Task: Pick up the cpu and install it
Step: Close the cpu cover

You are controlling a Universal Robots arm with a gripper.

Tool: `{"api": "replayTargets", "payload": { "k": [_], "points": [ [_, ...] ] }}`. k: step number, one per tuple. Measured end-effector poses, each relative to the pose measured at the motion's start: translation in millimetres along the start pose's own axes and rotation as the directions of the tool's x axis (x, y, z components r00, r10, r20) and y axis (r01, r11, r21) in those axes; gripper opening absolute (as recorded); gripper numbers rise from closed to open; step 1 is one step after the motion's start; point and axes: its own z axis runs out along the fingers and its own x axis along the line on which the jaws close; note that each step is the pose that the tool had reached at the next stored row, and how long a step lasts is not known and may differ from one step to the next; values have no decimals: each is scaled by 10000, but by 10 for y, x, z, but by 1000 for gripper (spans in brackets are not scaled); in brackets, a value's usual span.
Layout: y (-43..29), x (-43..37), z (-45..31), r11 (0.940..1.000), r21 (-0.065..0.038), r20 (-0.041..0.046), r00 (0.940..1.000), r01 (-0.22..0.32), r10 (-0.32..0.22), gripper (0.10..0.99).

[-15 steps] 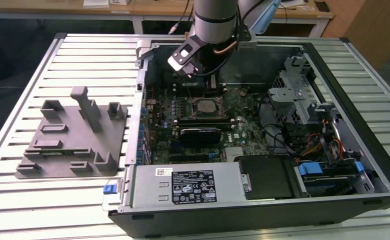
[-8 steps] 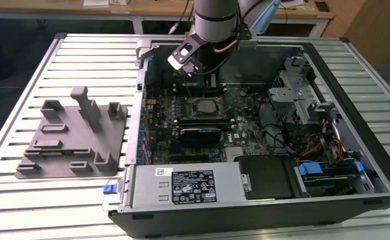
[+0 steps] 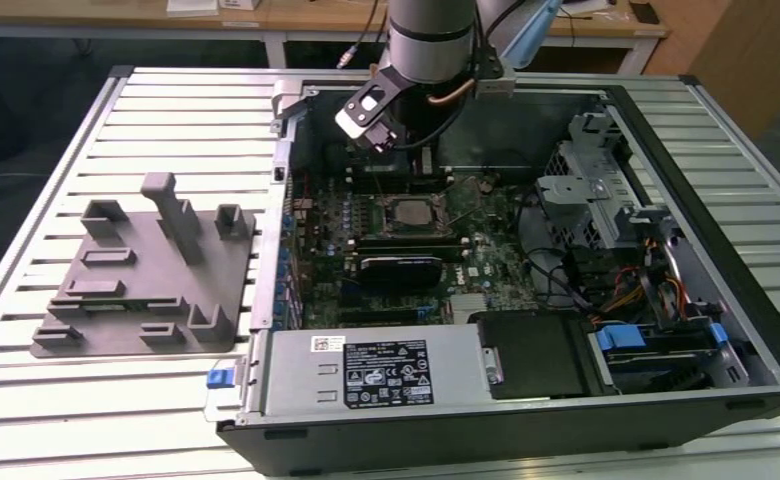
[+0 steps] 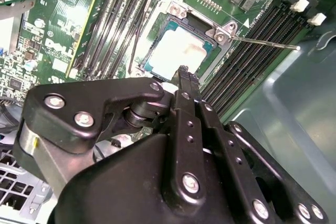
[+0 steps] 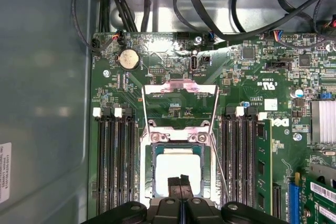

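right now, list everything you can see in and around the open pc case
cpu: one, silver top, lying in the open socket
socket frame: one, metal, hinged open beside the cpu
motherboard: one, green, inside the case
memory slots: two banks, black, either side of the socket
coin battery: one, silver, on the motherboard
computer case: one, black, open, on the table
power supply: one, silver, inside the case
fixture block: one, grey, on the table at the exterior view's left
slatted table: one, pale metal
arm: one, grey, over the case
claw: one, black, shut, empty, above the cpu
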Motion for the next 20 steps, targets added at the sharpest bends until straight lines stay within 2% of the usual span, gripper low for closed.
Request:
{"api": "replayTargets", "payload": {
  "k": [6, 12, 20],
  "points": [
    [2, 1, -47, 10000, -2, -3, 10000, 0, 0, 106],
    [4, 2, -51, 10000, -2, -3, 10000, 1, -1, 106],
    [100, 3, -46, 10000, -1, -3, 10000, 0, 0, 106]
  ]
}}
